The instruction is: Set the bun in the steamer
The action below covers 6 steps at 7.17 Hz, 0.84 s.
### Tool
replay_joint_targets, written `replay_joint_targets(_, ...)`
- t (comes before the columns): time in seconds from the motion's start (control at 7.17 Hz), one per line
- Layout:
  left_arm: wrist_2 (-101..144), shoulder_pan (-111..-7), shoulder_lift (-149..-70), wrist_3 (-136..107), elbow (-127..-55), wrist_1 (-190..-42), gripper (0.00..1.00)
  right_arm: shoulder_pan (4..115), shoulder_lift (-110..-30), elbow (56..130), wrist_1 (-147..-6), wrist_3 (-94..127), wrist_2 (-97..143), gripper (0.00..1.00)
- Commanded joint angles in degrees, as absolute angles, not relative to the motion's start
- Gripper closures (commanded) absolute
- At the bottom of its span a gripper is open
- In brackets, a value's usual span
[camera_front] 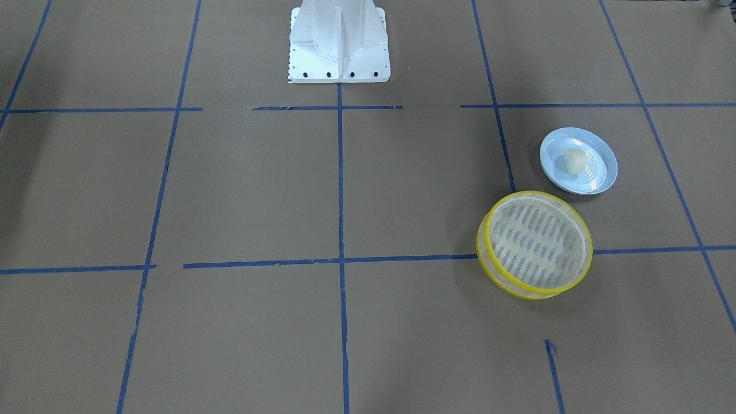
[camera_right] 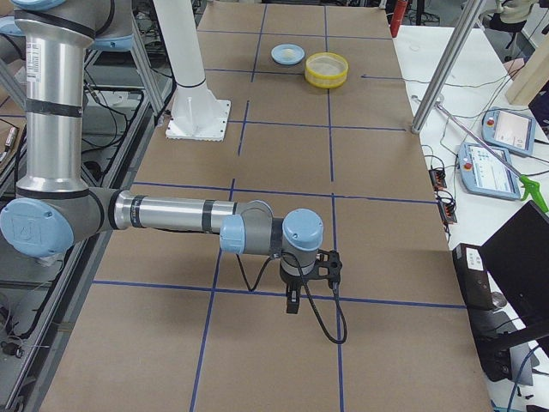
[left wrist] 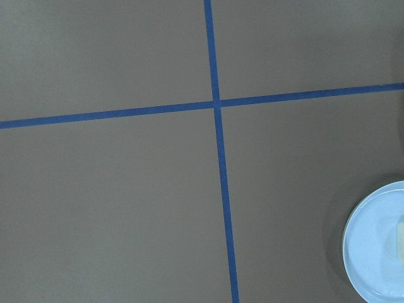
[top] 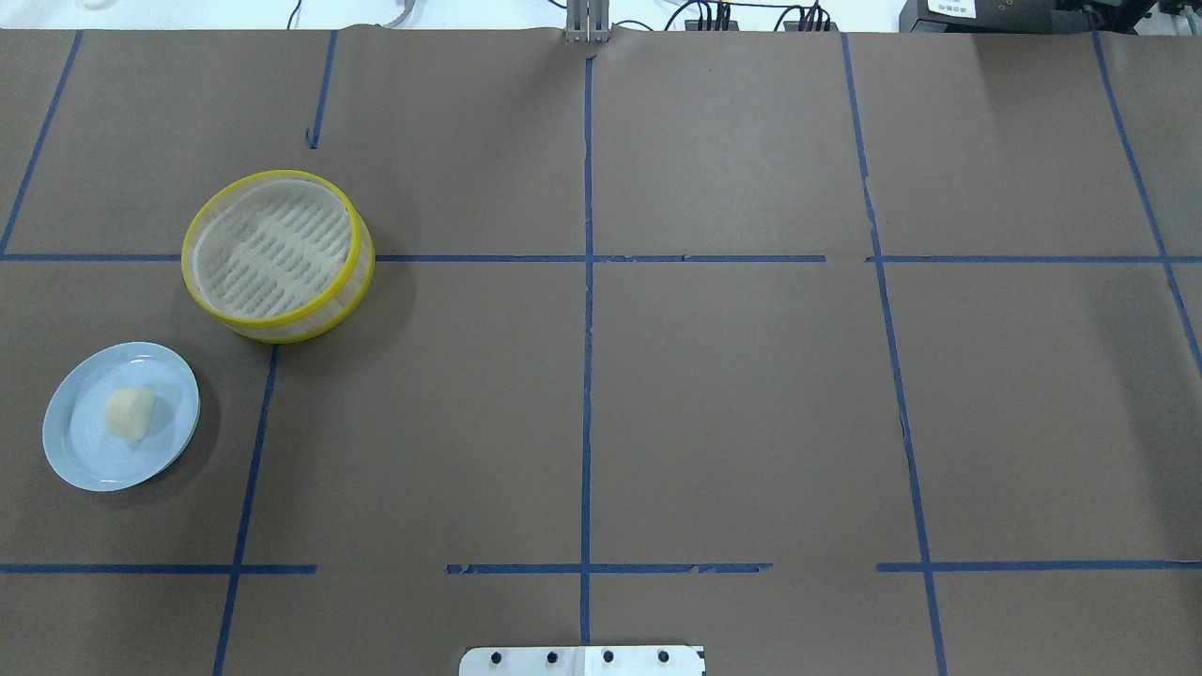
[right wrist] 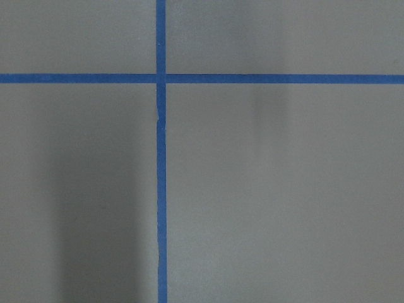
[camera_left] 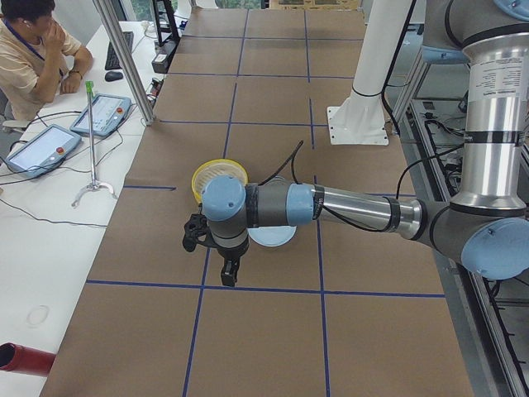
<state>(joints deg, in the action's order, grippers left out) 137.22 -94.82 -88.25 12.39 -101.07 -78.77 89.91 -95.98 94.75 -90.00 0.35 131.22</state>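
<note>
Matt brown paper covers the table (top: 714, 394) — glossy plate (top: 84, 451), smooth bun (top: 129, 413), translucent plastic-looking steamer (top: 282, 324).

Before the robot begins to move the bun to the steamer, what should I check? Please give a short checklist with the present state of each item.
1. Bun lies uncovered on the plate: ok.
2. Steamer upright, nothing inside: ok.
3. Left end effector open: cannot tell, only a side view shows it.
4. Left end effector centred over the bun: not ok, its wrist view catches only the plate's edge.
5. Right end effector away from the steamer: ok.
</note>
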Motion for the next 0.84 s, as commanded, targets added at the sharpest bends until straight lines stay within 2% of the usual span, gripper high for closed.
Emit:
replay_joint_targets(0.0,137.9,-94.7,-87.9,12.2,-101.6,-80.9,0.00,89.9,-96.0,94.7,-90.0,0.4,131.2,0.00)
replay_joint_targets(0.42,137.3,-94.5,-87.4,12.1,-99.2,-87.8,0.00,89.9,-96.0,94.7,-90.0,0.4,131.2,0.00)
replay_joint_targets(0.7,141.9,-85.7,-87.4,0.3,-99.3,-93.8,0.00,89.9,-96.0,94.7,-90.0,0.4,131.2,0.00)
